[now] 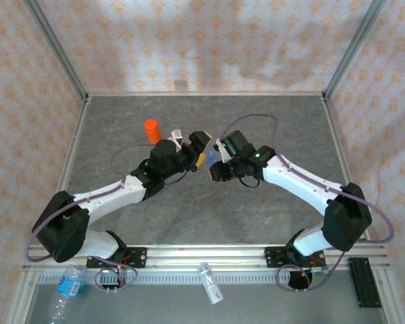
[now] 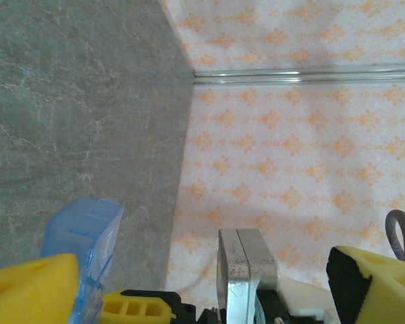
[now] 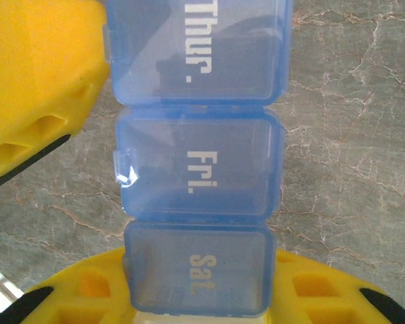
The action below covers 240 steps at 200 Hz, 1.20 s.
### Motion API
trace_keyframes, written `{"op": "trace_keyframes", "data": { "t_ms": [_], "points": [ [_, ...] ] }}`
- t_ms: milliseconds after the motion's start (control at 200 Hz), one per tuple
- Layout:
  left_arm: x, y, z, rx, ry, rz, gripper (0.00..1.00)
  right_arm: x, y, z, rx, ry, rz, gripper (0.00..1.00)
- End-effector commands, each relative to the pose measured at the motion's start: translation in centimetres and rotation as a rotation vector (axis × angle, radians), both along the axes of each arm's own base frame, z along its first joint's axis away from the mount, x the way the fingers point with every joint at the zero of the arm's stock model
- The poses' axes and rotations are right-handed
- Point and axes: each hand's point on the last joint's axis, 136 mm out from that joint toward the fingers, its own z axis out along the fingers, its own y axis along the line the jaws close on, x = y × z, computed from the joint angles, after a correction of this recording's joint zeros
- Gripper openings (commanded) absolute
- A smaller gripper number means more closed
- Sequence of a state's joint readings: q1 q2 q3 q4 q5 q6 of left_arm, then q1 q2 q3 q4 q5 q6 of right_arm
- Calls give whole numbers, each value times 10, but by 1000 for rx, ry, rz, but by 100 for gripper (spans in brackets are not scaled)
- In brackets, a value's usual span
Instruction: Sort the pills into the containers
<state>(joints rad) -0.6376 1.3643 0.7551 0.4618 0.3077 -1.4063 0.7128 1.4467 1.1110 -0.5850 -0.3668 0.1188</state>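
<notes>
From above, I see both arms reaching inward from their bases and meeting mid-table, left gripper (image 1: pixel 201 150) facing right gripper (image 1: pixel 214 164). What sits between them is a blue see-through pill container.

On the left wrist, my fingers (image 2: pixel 27 290) stand wide. The blue pill containers (image 2: pixel 84 246) lie just beside one finger, their lower end cut off.

On the right wrist, the fingers (image 3: pixel 337 280) clamp the Sat. end, and the Thur. lid runs off frame.
</notes>
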Motion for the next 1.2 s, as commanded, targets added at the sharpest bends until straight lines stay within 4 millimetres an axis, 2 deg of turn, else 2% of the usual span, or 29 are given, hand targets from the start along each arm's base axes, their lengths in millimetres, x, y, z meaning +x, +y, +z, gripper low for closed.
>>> {"op": "trace_keyframes", "data": {
  "t_ms": [0,220,355,455,555,641,786,931,1021,1196],
  "points": [
    [-2,-10,32,-72,-72,-25,95,-1,1,-2,-17,4,7,23],
    [-3,-14,37,-117,-69,-33,95,1,0,-7,-31,11,-3,22],
    [-5,-18,56,-163,-101,-39,95,3,-1,-14,-51,19,-8,21],
    [-6,-14,69,-152,-128,-31,95,4,-2,-17,-60,16,-13,21],
    [-7,-3,69,-87,-144,5,95,4,-4,-22,-72,14,-15,21],
    [-4,15,60,-12,-143,54,95,4,-7,-33,-104,22,-10,22],
    [1,58,28,153,-93,151,96,4,-11,-62,-181,47,37,24],
    [2,95,2,224,-37,222,96,7,-10,-84,-235,48,73,26],
    [-1,108,-9,278,-22,237,97,7,-5,-93,-257,51,95,28],
    [-7,115,-23,377,-6,221,97,4,3,-114,-316,61,140,29]
  ]
}}
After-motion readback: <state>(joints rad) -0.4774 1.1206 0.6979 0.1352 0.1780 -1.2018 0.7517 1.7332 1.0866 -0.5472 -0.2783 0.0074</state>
